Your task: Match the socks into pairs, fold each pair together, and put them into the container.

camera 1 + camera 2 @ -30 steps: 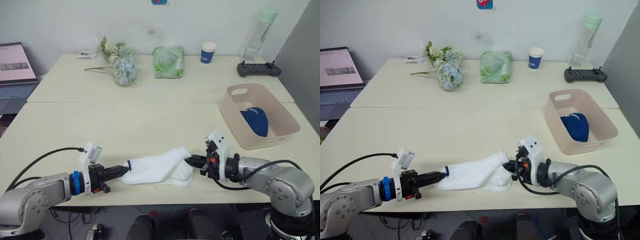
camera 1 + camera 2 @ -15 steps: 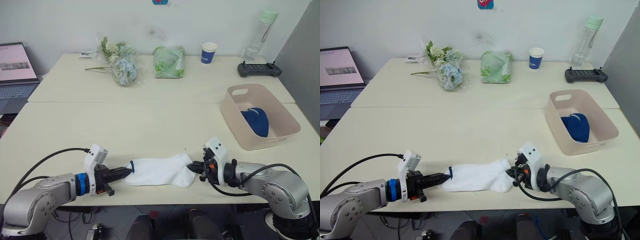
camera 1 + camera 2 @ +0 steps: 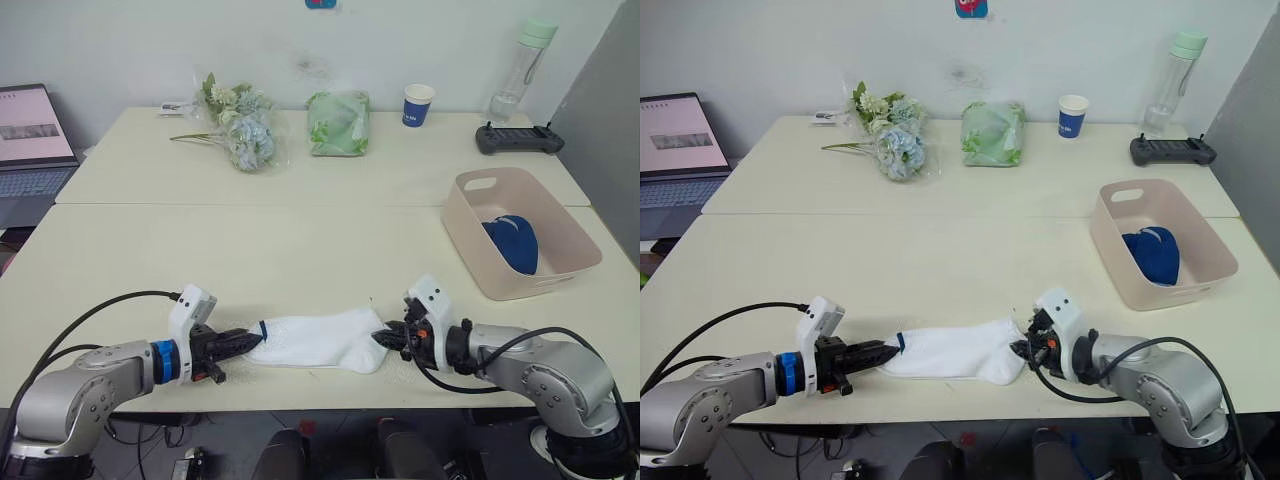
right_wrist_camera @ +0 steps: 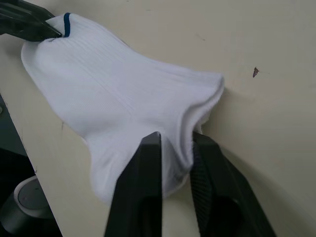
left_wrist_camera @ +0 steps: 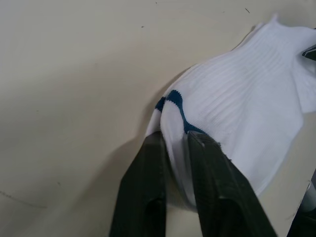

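Left gripper point(image 3: 243, 340) pinches white socks point(image 3: 318, 338) cuff, right gripper point(image 3: 385, 338) pinches toe; long axis 9-to-3, container point(image 3: 520, 290) at 2.

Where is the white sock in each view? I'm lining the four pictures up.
Left eye: white sock at the table's near edge, between left gripper and right gripper.
Right eye: same spot.
Left wrist: cuff end.
Right wrist: toe end.
Shared landmark: its blue cuff mark.
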Available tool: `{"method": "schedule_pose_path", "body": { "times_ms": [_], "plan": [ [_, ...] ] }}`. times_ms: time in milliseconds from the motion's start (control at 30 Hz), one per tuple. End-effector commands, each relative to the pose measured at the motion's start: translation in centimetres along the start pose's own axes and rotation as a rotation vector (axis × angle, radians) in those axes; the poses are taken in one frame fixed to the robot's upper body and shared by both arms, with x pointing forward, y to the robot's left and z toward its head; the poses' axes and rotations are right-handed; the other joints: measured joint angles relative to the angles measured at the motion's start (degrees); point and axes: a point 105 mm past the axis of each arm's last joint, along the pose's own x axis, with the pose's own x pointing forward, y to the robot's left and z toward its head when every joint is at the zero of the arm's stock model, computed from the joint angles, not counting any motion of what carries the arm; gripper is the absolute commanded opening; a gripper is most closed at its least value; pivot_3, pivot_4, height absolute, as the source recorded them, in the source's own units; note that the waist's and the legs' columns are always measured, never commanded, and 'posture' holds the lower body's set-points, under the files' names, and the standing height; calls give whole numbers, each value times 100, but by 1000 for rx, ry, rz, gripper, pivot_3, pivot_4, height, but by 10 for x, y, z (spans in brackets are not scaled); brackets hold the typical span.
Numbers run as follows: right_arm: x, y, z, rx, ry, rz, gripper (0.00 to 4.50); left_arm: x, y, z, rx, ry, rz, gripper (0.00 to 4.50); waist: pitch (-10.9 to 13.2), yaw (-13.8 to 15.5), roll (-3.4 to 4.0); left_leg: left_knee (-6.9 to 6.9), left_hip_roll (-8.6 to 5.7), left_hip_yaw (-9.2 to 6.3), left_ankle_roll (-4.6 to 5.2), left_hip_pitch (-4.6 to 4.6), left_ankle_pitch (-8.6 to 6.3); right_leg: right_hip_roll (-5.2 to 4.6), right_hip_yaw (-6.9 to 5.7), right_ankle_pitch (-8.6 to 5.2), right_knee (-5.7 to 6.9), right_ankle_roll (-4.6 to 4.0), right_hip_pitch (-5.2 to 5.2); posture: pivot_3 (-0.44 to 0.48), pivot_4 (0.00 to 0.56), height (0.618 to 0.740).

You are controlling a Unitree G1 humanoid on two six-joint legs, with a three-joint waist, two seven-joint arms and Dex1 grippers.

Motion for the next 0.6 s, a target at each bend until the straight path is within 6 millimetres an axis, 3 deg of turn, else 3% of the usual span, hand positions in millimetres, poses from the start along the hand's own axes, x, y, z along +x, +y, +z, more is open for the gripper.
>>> {"method": "schedule_pose_path", "body": {
  "times_ms": [33,133,200,300,400,500,600],
  "plan": [
    [-6,2,7,-46,-35,3,2065,-8,-2,8,68,-9,-16,1968,0,0,0,0,1,0,0,0,0,0,0,0,-1,0,0,0,150,740],
    [-15,-1,17,-97,-71,-17,3146,-21,10,19,125,-44,32,2972,3,0,3,-3,2,0,0,1,0,1,0,0,-2,0,0,0,150,740],
    [-24,4,36,-164,-154,7,3820,-34,18,42,150,-118,59,3630,5,2,5,-3,1,1,0,1,0,0,0,0,-3,0,0,0,150,740],
    [-31,14,55,-252,-249,53,3820,-42,12,62,189,-151,24,3630,7,7,3,-2,3,-3,0,-4,0,5,-8,0,-8,0,0,0,150,740],
    [-24,28,65,-329,-294,104,3820,-30,-6,73,344,-134,-39,3630,8,2,6,-9,1,2,2,-2,-1,5,-3,0,-19,1,2,0,150,740],
    [-10,33,66,-357,-306,122,3181,-12,-25,75,422,-126,-120,2990,8,6,6,-18,0,2,1,-6,-1,0,-2,4,-39,2,4,0,150,740],
    [9,38,59,-335,-281,159,2125,7,-32,62,468,-74,-171,2041,8,3,5,-19,0,4,1,-8,0,-1,0,5,-43,2,4,0,150,740]
  ]
}}
